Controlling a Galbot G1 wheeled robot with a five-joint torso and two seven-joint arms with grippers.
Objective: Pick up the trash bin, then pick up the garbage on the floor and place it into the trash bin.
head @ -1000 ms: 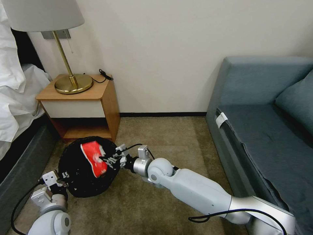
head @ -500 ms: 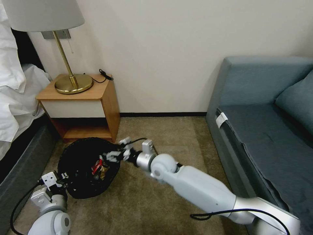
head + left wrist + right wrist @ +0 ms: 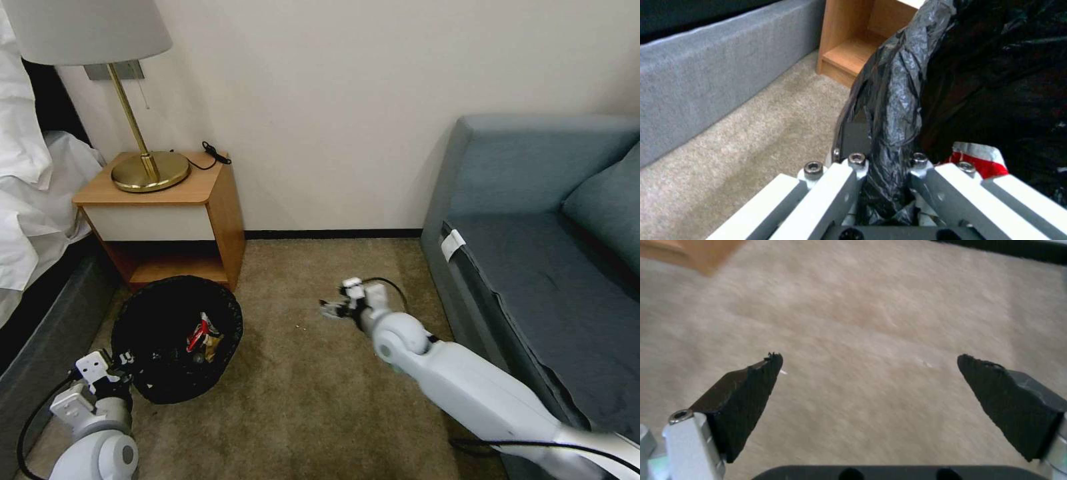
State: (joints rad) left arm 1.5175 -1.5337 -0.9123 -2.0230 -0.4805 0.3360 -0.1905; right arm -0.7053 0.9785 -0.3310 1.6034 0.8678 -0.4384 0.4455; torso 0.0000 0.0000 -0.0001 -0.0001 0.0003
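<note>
The left gripper (image 3: 882, 186) pinches the bagged rim of the bin (image 3: 175, 337) beside the nightstand (image 3: 167, 213) (garbage (image 3: 203, 333) inside); the right gripper (image 3: 337, 308) hangs spread, empty, above the floor (image 3: 300, 400)

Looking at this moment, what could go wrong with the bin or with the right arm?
1. The left gripper pinches just the bag-covered rim of the trash bin; the thin liner might slip or tear.
2. The right gripper, open and empty, sweeps low over the floor near the sofa and might brush it.

White arms (image 3: 480, 393) (black cables)
</note>
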